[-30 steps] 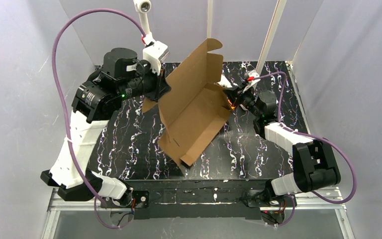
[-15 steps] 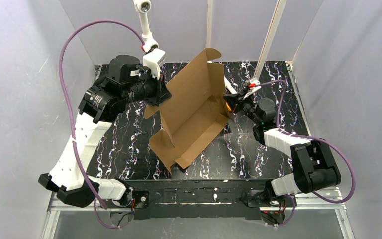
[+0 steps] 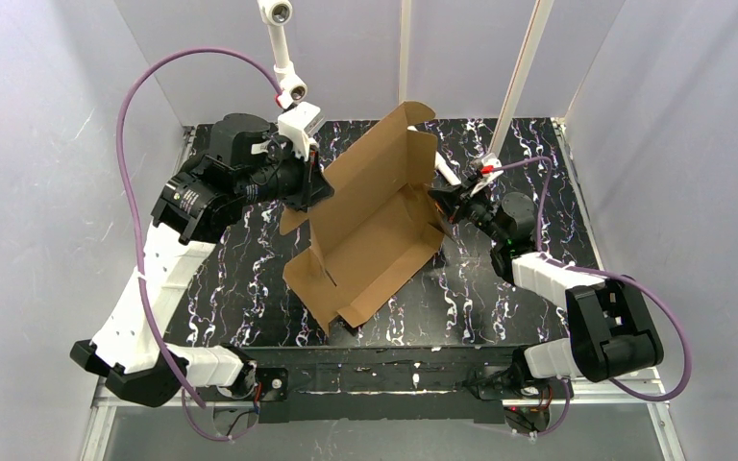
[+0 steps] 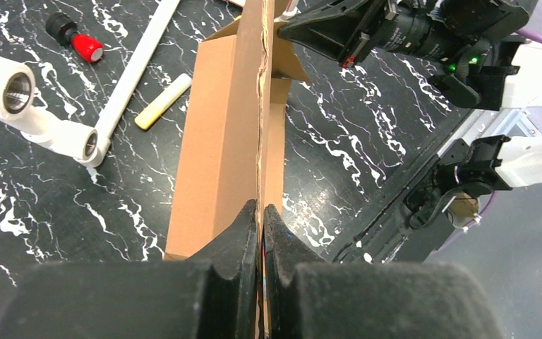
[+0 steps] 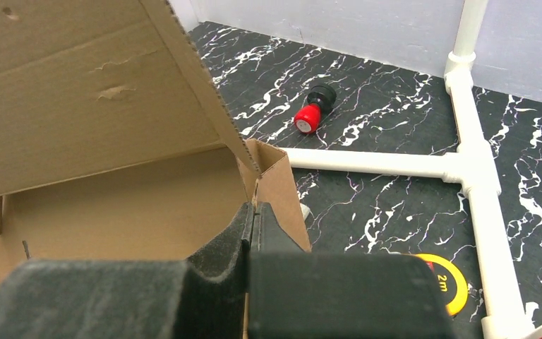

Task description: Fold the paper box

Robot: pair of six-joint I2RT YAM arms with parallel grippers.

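Left gripper is clamping fully shut on the tall raised panel of the shallow brown corrugated cardboard paper box, biting its edge from the 10 o'clock side. Right gripper is pinching shut on a small end flap at the box's 2 o'clock corner.

From above, the box is sitting mid-table with its long axis running from 7 o'clock to 1 o'clock. Its near corner appears to be resting on the black, white-veined marble-pattern table, and the tall panel is standing nearly upright along the left long side.

The arms are facing each other across the short axis. The panel probably has to swing toward 4 o'clock, over the tray, so the left arm seems better placed to drive it while the right is steadying the flap.

Beyond the box at 12 o'clock, a white plastic pipe frame and a small red-and-black cylinder are lying on the table.
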